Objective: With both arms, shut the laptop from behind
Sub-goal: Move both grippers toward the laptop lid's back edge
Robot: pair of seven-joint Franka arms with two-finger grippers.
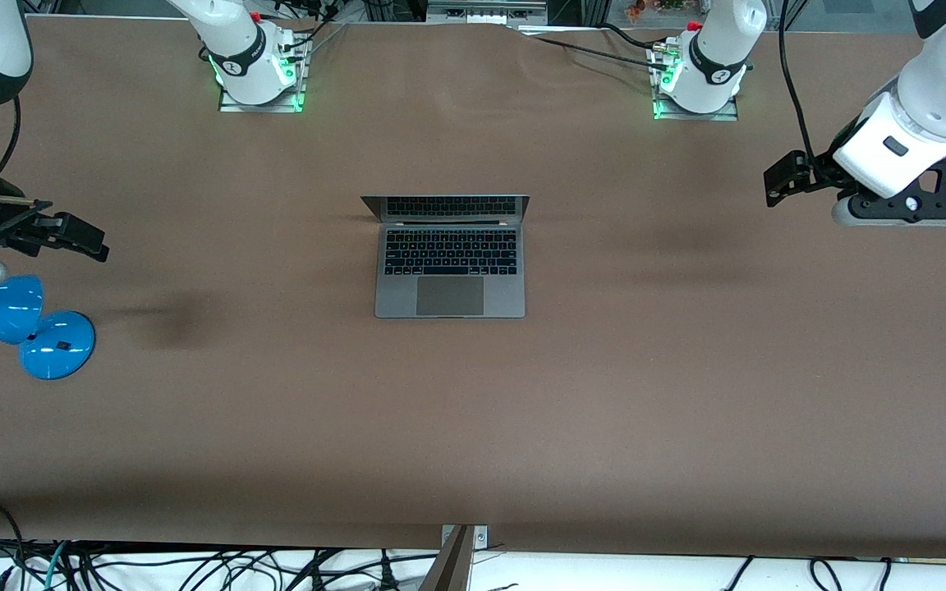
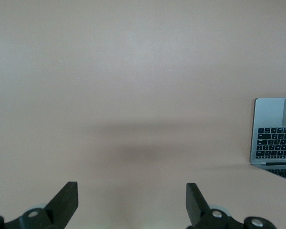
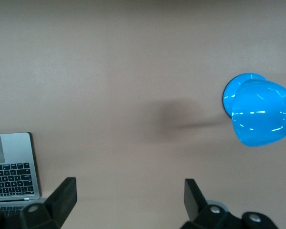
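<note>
Left gripper [image 2: 132, 202] wide open, empty, over bare table [image 1: 686, 394] at left arm's end, right gripper [image 3: 130, 200] wide open, empty, above table near blue lamp [image 1: 21, 324], laptop [image 1: 450, 271] open mid-table, well apart from both grippers.

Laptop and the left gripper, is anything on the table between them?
Nothing. In the front view only bare brown table lies between the open laptop and the left gripper, which hangs open over the left arm's end.
</note>
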